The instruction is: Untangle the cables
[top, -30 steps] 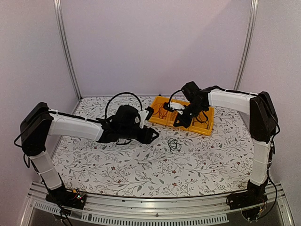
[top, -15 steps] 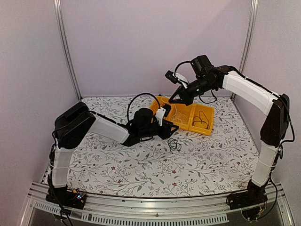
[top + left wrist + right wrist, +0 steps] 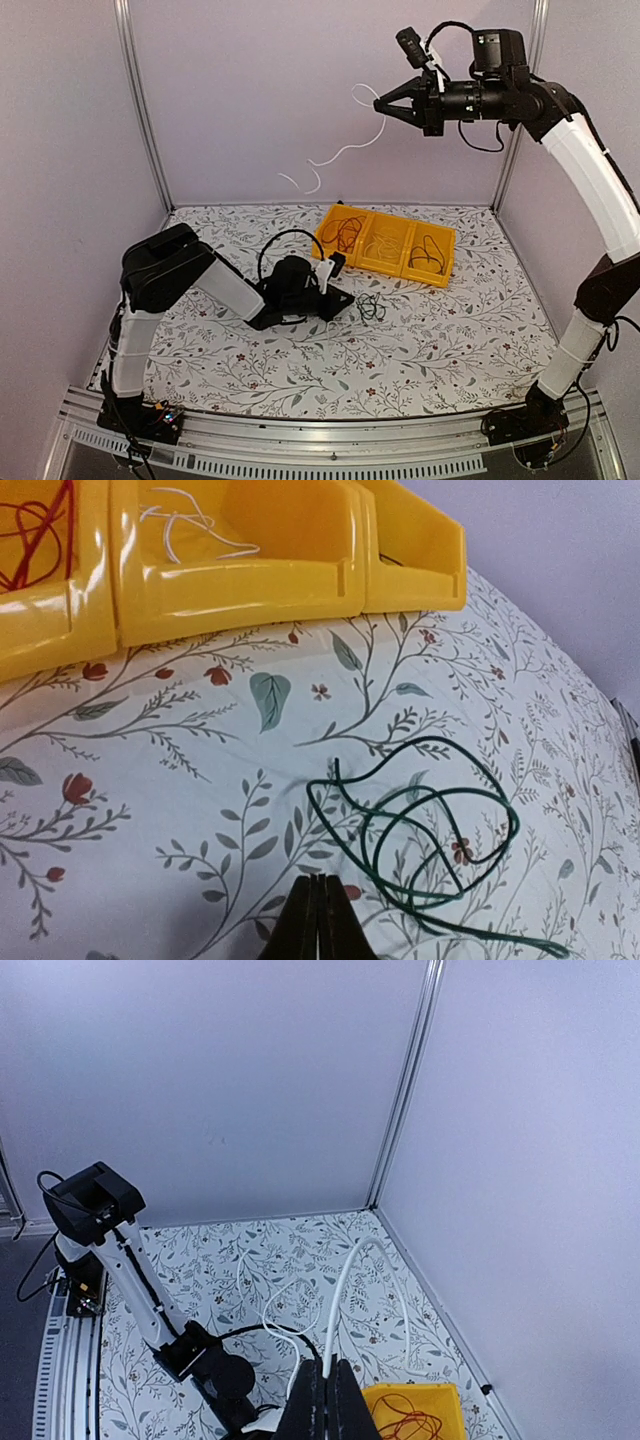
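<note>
While the white cable (image 3: pixel 339 1300) dangles high in the air, clamped in the right fingers (image 3: pixel 312 1400), the dark green cable (image 3: pixel 430 798) lies coiled on the flowered surface (image 3: pixel 250 360) near the yellow tray (image 3: pixel 400 268), with the left fingers (image 3: pixel 312 920) pressed together just beside it.

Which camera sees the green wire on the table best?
The left wrist view: the green wire fills it close up, loops clear. The top view shows only a tiny dark squiggle. The right wrist view doesn't show it.
</note>
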